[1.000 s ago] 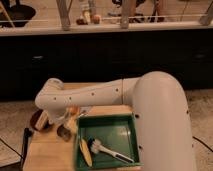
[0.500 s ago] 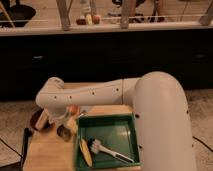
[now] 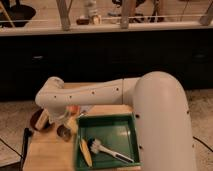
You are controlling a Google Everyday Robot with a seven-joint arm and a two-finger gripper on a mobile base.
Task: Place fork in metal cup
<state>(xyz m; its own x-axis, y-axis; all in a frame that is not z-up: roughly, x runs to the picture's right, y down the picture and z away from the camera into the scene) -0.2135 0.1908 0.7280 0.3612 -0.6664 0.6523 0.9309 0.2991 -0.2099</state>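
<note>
The small shiny metal cup [image 3: 64,132] stands on the wooden table [image 3: 50,156], just left of the green tray [image 3: 131,131]. My white arm reaches from the right across to the left, bends near the table's far left and comes down there. The gripper [image 3: 71,118] hangs just above and slightly left of the cup, between the dark brown bowl [image 3: 39,120] and the tray's corner. I cannot make out the fork; it is hidden or too small to tell near the gripper.
The green tray holds a brush with a white head [image 3: 95,146] and a white handle, and a yellow object [image 3: 86,153]. A black object [image 3: 25,138] lies at the table's left edge. A dark counter front [image 3: 100,55] runs behind the table.
</note>
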